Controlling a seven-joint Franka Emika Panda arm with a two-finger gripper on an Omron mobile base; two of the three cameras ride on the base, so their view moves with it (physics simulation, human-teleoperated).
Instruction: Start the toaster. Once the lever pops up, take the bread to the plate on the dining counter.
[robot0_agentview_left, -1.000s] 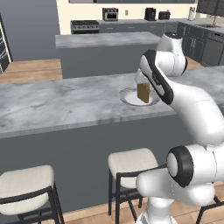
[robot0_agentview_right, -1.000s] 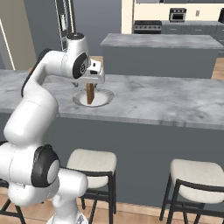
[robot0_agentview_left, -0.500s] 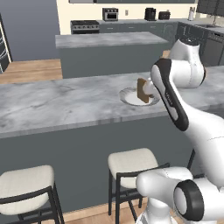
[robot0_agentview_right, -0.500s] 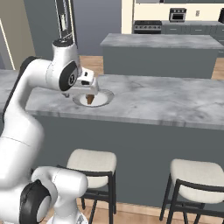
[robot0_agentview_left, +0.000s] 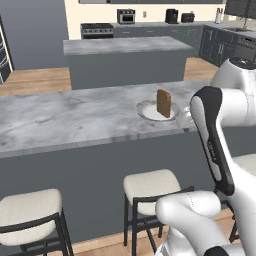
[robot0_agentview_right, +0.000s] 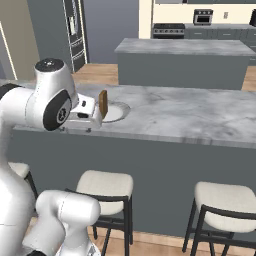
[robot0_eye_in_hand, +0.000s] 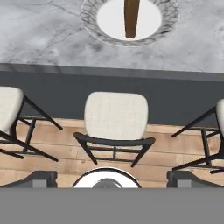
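Note:
The bread (robot0_agentview_left: 163, 103) stands on edge, upright, on the white plate (robot0_agentview_left: 148, 111) on the dining counter (robot0_agentview_left: 70, 120). The right base view shows the bread (robot0_agentview_right: 103, 102) and plate (robot0_agentview_right: 116, 112) again. From above, the hand view sees the bread (robot0_eye_in_hand: 131, 17) as a thin brown strip on the plate (robot0_eye_in_hand: 109, 19). My gripper (robot0_agentview_right: 89, 122) hangs over the counter's front edge, short of the plate and apart from the bread. It is open and empty, its fingertips (robot0_eye_in_hand: 43, 177) set wide. A small dark toaster (robot0_agentview_left: 188, 17) sits on the far back worktop.
Cream-seated stools (robot0_agentview_left: 152, 186) (robot0_agentview_right: 105, 186) stand along the counter's near side, one directly under the hand (robot0_eye_in_hand: 116, 116). A grey-topped island (robot0_agentview_left: 125, 47) lies behind the dining counter. A tall fridge (robot0_agentview_right: 75, 30) stands at the left. My own arm (robot0_agentview_left: 215, 130) rises close to the plate.
The gripper has drawn back from the bread and plate toward the counter's front edge, staying open. The bread stays upright on the plate.

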